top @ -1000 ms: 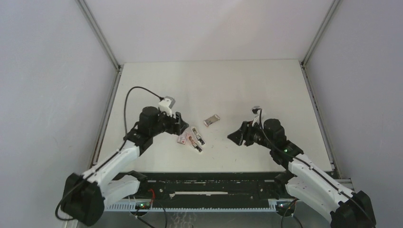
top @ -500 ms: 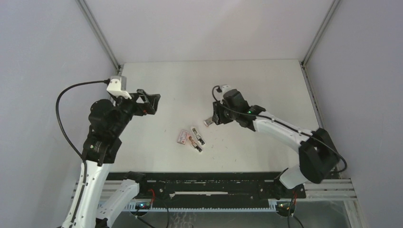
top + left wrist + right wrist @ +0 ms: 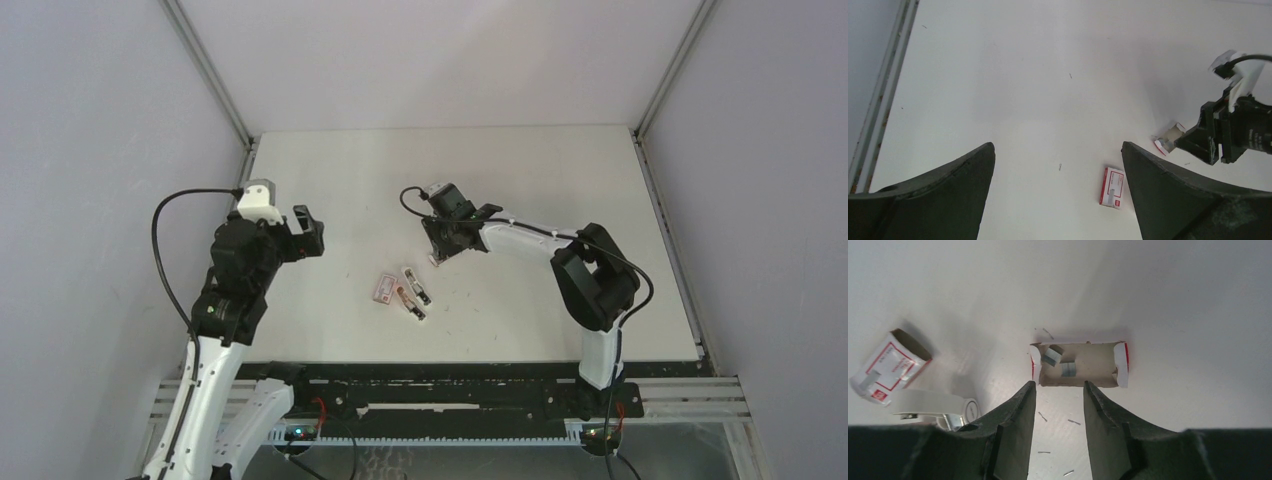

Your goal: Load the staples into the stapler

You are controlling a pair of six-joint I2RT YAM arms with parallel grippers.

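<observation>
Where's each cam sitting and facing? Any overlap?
Top external: above, behind the bases, looking down on the table; both arms show.
Left wrist: on the left arm, high, facing down across the table; open left hand frames it.
Right wrist: low, facing down at the staple tray; right hand shows at the bottom.
Shared: top and left wrist both show that tray and the right hand.

Probably a robotics lab cell, white table (image 3: 560, 180), plain grey walls (image 3: 100, 150), metal corner posts (image 3: 206, 70)

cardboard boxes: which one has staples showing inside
The open brown tray just ahead of the right gripper: two short staple strips lie in it. The red-and-white sleeve by the stapler shows none.
</observation>
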